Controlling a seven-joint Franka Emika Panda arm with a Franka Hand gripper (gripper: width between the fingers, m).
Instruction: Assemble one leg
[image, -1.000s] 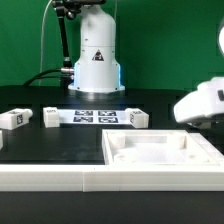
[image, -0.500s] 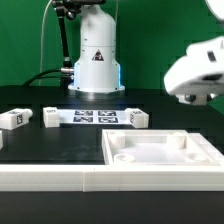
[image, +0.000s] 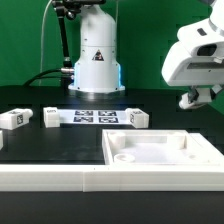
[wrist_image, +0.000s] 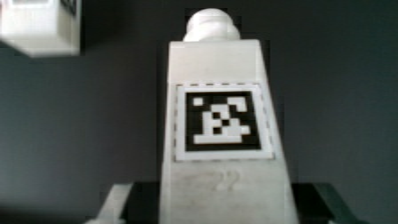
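Leg (wrist_image: 217, 120) is sitting right in the gripper (wrist_image: 217, 203), with the jaws narrowed onto its two sides near one end. Its long axis runs straight out from between the fingers, little rounded peg at the far tip. In the exterior view the gripper (image: 196, 98) hangs well above the table (image: 60, 145), over on the exterior view's right, roughly above the far right end of the white tray (image: 150, 134). Looks-wise it's a white squared-off post with a black-and-white tag on the face toward the wrist camera.
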